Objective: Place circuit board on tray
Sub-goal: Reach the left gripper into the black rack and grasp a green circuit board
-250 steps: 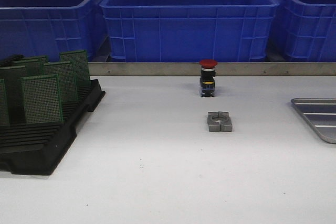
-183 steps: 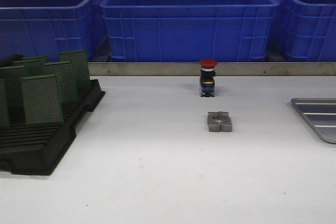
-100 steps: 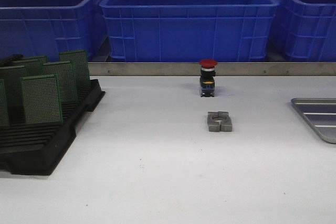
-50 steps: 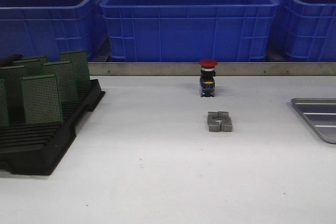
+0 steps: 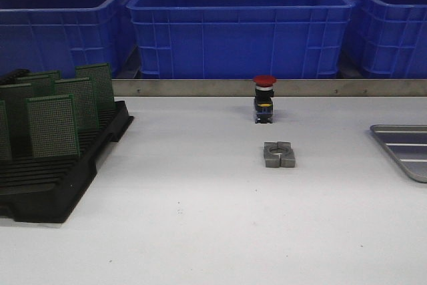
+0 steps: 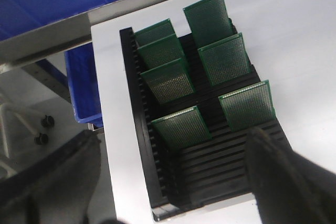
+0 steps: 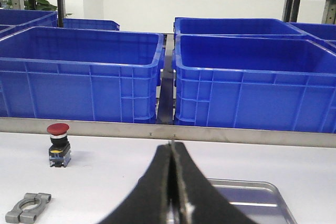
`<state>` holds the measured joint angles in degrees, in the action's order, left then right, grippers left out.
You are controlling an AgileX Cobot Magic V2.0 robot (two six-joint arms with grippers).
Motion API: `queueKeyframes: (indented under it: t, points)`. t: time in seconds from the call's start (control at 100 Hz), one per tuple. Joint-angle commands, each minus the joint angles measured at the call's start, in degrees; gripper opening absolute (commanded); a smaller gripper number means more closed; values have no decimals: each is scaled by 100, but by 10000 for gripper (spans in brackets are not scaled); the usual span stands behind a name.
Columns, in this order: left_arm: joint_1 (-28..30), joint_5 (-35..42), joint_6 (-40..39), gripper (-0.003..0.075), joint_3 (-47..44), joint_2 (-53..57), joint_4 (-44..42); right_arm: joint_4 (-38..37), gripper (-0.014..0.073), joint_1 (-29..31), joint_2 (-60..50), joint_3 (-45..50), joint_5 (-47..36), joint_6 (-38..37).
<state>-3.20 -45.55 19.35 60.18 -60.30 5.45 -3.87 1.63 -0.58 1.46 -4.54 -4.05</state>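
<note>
While no board has yet left its slot, the stock stands thus, largest first: blue bins (image 5: 240,28) ranged along the far side behind a metal rail; white table (image 5: 200,218); black slotted rack (image 5: 57,178) at the left edge, holding the circuit boards (image 6: 226,59) upright in two rows, seven counted in the left wrist view; silver-grey tray (image 5: 405,148) at the far right edge, only partly in the front view, well apart from the rack and bare so far as seen; grey split clamp (image 5: 279,154) mid-table; red-capped push button (image 5: 264,98) just behind it. Step in hand, by judgement: reaching for a board. It would go best by descending straight over one near-row board (image 6: 247,104), pinching its top edge, and lifting vertically so that the neighbours and the slot walls are not dragged. Left gripper (image 6: 168,171): above the rack's near end, fingers spread wide, nothing between them, touching nothing. Right gripper (image 7: 171,182): fingers pressed together, nothing visibly held, poised near the tray.
</note>
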Motion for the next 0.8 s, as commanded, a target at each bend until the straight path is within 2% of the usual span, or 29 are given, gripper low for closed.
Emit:
queueKeyframes:
  t: [0.0, 0.16, 0.22, 0.56, 0.79]
  points:
    - [23, 80, 759, 533, 558, -349, 456, 10, -69, -23, -94, -73, -409, 3]
    - [23, -870, 3128, 533, 1179, -1142, 1297, 10, -69, -23, -94, -73, -409, 3]
    - [23, -1116, 3623, 533, 1335, -1391, 1470, 10, -69, -23, -94, -73, -409, 3]
    - [-190, -1214, 5603, 533, 1627, -2586, 1807, 10, -69, -23, -94, -73, -409, 3]
    - [-265, -1086, 6402, 533, 1627, -3136, 1807, 10, -69, -23, -94, -73, -409, 3]
